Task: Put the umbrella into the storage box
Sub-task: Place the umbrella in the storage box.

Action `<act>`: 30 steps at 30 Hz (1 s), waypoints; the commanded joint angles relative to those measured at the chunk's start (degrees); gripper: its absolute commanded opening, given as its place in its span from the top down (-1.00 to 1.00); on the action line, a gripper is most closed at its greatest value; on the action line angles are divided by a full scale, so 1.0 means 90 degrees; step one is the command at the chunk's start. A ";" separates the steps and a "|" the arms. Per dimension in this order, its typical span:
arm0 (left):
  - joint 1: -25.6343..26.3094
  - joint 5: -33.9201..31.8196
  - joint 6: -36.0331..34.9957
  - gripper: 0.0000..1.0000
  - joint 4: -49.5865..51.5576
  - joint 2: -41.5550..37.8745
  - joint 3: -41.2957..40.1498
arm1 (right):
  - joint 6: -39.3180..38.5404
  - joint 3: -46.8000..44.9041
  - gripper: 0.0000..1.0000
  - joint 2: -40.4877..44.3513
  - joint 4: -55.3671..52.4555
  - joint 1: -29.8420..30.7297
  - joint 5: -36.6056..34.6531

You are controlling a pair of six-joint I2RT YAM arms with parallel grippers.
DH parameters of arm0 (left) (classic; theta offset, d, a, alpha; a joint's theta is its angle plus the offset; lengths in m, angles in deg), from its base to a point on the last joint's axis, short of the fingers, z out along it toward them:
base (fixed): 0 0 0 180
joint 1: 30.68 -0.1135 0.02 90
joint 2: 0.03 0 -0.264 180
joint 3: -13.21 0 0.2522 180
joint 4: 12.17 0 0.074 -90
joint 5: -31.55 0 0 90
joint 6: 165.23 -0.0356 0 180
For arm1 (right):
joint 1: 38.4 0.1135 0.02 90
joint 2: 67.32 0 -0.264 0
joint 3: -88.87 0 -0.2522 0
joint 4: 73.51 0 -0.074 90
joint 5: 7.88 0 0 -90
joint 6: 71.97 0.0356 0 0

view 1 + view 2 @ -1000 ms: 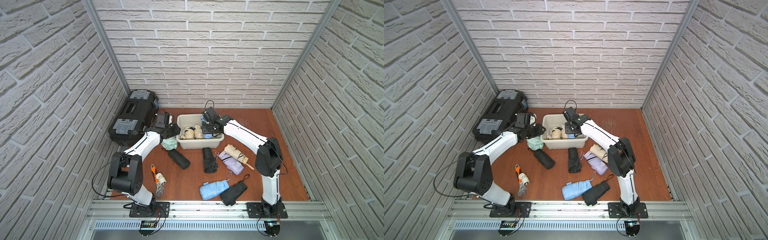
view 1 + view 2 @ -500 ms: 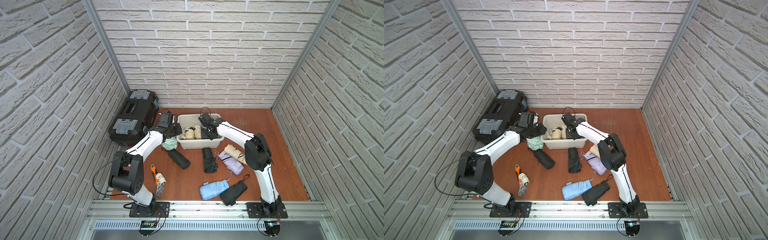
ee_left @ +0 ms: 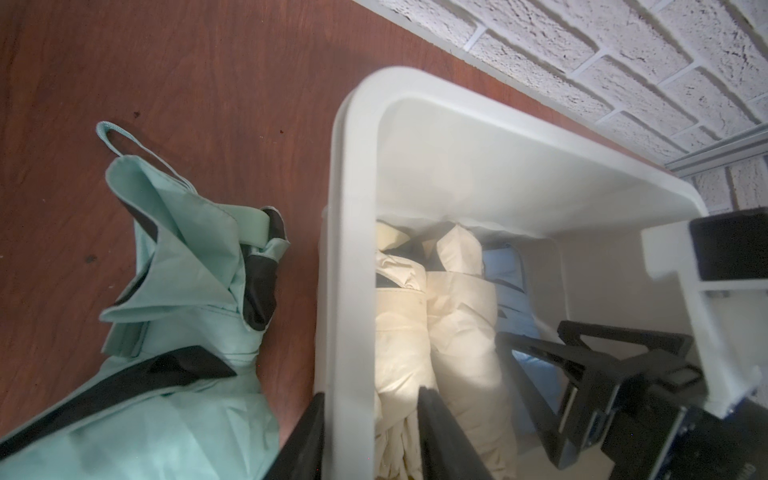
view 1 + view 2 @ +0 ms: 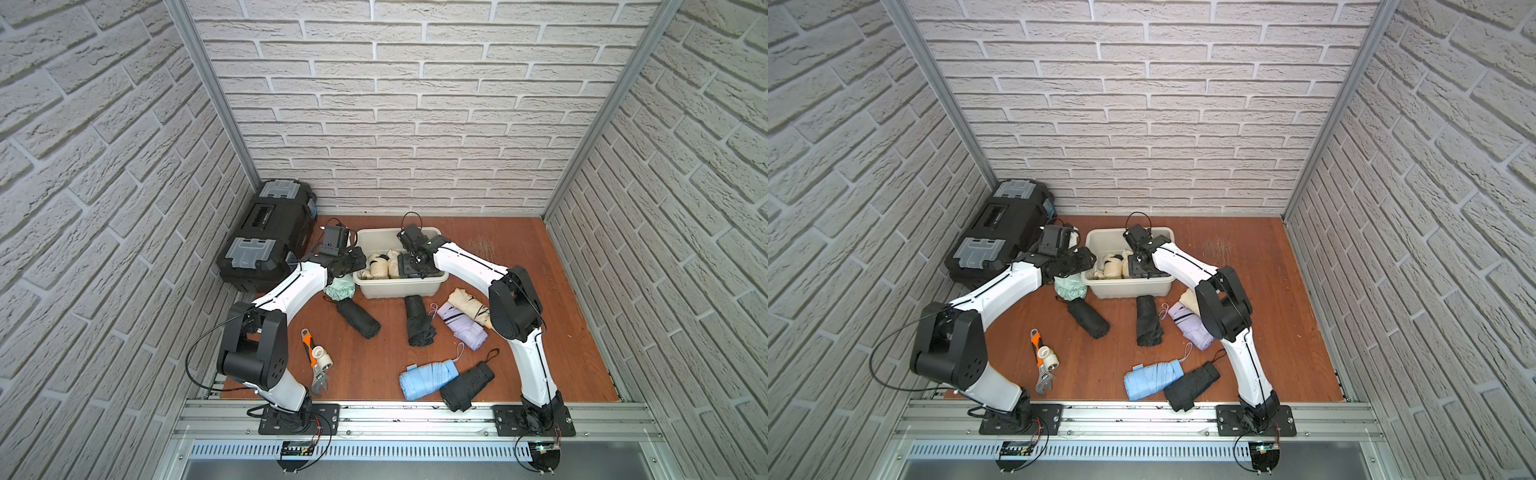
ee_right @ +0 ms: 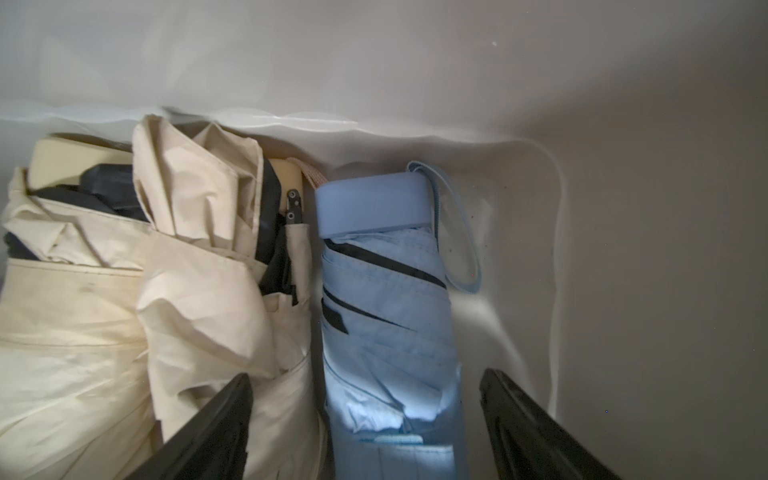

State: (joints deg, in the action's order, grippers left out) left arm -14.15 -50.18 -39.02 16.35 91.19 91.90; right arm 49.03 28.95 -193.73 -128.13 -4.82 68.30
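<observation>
The off-white storage box (image 4: 376, 233) stands at the back of the floor, and two cream umbrellas (image 4: 380, 266) lie in it. My right gripper (image 5: 365, 415) is down inside the box, open. A light blue umbrella (image 5: 386, 291) lies loose on the bottom between its spread fingers (image 5: 208, 432). My left gripper (image 3: 372, 392) straddles the box's left rim (image 3: 349, 291), one finger outside and one inside. It is open, with a gap at the inner finger. A mint green umbrella (image 3: 174, 291) lies on the floor against that side.
A black toolbox (image 4: 266, 237) fills the back left corner. On the floor in front of the box lie two black umbrellas (image 4: 358, 318), a lilac one (image 4: 461, 326), a cream one (image 4: 471, 307), a blue one (image 4: 428, 374) and another black one (image 4: 467, 386). An orange-handled wrench (image 4: 313, 365) lies at the front left.
My right gripper has sunk lower into the box and opened wide, letting go of the light blue umbrella. My left gripper has loosened on the box's rim.
</observation>
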 commanded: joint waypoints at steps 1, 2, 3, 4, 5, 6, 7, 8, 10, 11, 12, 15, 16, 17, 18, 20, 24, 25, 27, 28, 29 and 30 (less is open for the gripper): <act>0.0027 0.0028 0.0049 0.20 -0.0109 -0.0048 0.0069 | -0.0092 -0.0260 -0.78 0.0689 0.0366 0.0024 0.0186; 0.0020 0.0031 0.0047 0.20 -0.0097 -0.0057 0.0071 | -0.0114 -0.0384 -0.79 0.0830 0.0464 0.0030 0.0281; 0.0018 0.0011 0.0049 0.19 -0.0098 -0.0064 0.0073 | -0.0141 -0.0487 -0.79 0.0949 0.0562 0.0044 0.0363; 0.0020 -0.0015 0.0053 0.16 -0.0098 -0.0093 0.0072 | -0.0188 -0.0612 -0.80 0.1088 0.0678 0.0056 0.0458; 0.0019 -0.0039 0.0071 0.11 -0.0107 -0.0128 0.0054 | -0.0261 -0.0707 -0.94 0.1222 0.0761 0.0076 0.0563; 0.0018 -0.0067 0.0101 0.06 -0.0137 -0.0166 0.0026 | -0.0344 -0.0756 -1.00 0.1332 0.0797 0.0094 0.0615; 0.0026 -0.0084 0.0143 -0.03 -0.0187 -0.0214 -0.0022 | -0.0449 -0.0799 -1.00 0.1412 0.0801 0.0136 0.0644; 0.0019 -0.0092 0.0182 -0.11 -0.0231 -0.0265 -0.0068 | -0.0571 -0.0831 -0.99 0.1634 0.0800 0.0164 0.0661; 0.0022 -0.0118 0.0266 -0.25 -0.0286 -0.0387 -0.0158 | -0.0778 -0.0942 -1.00 0.1882 0.0818 0.0254 0.0651; 0.0019 -0.0135 0.0306 -0.31 -0.0319 -0.0467 -0.0213 | -0.0873 -0.1021 -1.00 0.2017 0.0830 0.0298 0.0654; 0.0018 -0.0161 0.0349 -0.36 -0.0337 -0.0541 -0.0256 | -0.0951 -0.1091 -1.00 0.2131 0.0847 0.0336 0.0655; 0.0025 -0.0328 0.0559 -0.46 -0.0379 -0.0783 -0.0409 | -0.1196 -0.1381 -0.99 0.2523 0.0877 0.0497 0.0699; 0.0019 -0.0423 0.0693 -0.48 -0.0386 -0.0893 -0.0476 | -0.1271 -0.1501 -0.99 0.2654 0.0888 0.0570 0.0734; 0.0009 -0.0509 0.0828 -0.51 -0.0414 -0.1010 -0.0554 | -0.1338 -0.1607 -0.98 0.2772 0.0883 0.0639 0.0764; 0.0001 -0.0580 0.0978 -0.52 -0.0436 -0.1127 -0.0630 | -0.1418 -0.1684 -0.97 0.2863 0.0870 0.0719 0.0784; -0.0046 -0.0722 0.1422 -0.54 -0.0446 -0.1396 -0.0833 | -0.1559 -0.1869 -0.96 0.3054 0.0831 0.0915 0.0815; -0.0147 -0.0922 0.2375 -0.55 -0.0109 -0.2000 -0.1239 | -0.1689 -0.2213 -0.96 0.3357 0.0774 0.1295 0.0698; -0.0151 -0.0988 0.2600 -0.55 0.0075 -0.2152 -0.1344 | -0.1638 -0.2303 -0.97 0.3425 0.0733 0.1364 0.0647; -0.0149 -0.1045 0.2907 -0.55 0.0410 -0.2412 -0.1510 | -0.1438 -0.2433 -0.95 0.3512 0.0577 0.1455 0.0624; -0.0149 -0.1077 0.3080 -0.55 0.0605 -0.2522 -0.1574 | -0.1321 -0.2497 -0.95 0.3553 0.0492 0.1482 0.0643; -0.0148 -0.1080 0.3247 -0.55 0.0743 -0.2625 -0.1657 | -0.1200 -0.2548 -0.94 0.3592 0.0409 0.1519 0.0645; -0.0134 -0.1085 0.3384 -0.55 0.0845 -0.2705 -0.1725 | -0.1092 -0.2590 -0.94 0.3625 0.0328 0.1561 0.0630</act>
State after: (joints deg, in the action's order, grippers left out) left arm -15.24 -58.26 -15.07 19.52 68.83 78.22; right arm 36.77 6.64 -164.27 -123.56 8.80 74.68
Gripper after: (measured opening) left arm 0.774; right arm 0.970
